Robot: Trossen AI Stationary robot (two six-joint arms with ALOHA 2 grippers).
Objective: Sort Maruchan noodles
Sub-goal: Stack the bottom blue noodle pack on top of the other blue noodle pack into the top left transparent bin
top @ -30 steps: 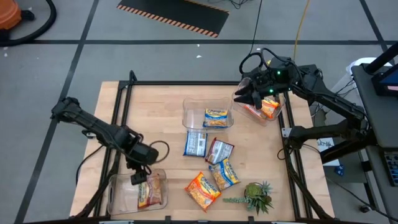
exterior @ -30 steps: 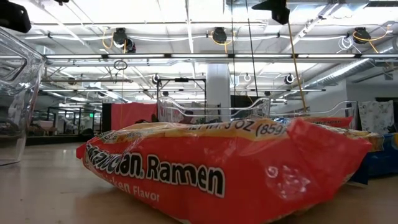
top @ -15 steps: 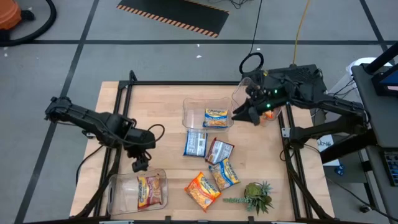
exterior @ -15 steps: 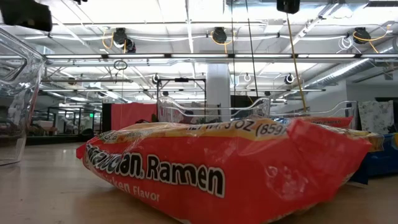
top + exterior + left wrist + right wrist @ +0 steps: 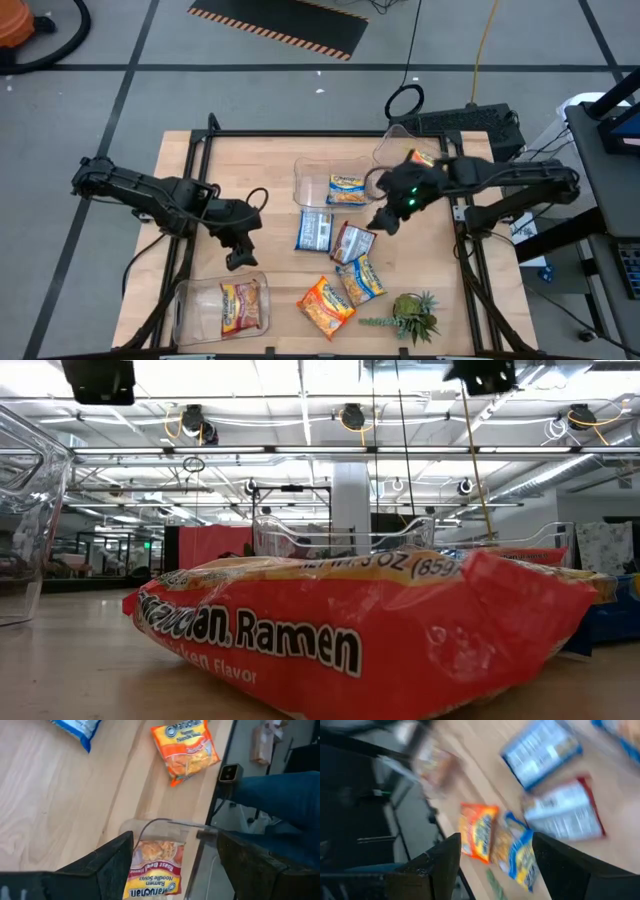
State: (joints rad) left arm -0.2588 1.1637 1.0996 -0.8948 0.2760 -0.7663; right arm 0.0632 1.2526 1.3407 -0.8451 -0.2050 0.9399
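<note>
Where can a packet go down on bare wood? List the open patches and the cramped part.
Free: the far-left wood between the table edge and the middle bin; the left-centre strip beside the left gripper, above the near-left bin. Crowded: the centre-front, where the loose packets cluster by the plant, under the right gripper.

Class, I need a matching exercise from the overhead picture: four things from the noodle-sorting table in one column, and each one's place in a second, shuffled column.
Things
1. orange packet
2. blue-and-yellow packet
3. green plant
4. red-brown packet

Places
A. inside the clear bin at the table's near left corner
B. loose on the wood, near the table's front edge
C. inside the clear bin at the table's middle
D. at the table's near right corner

Pairs: 1-B, 2-C, 3-D, 4-A
</note>
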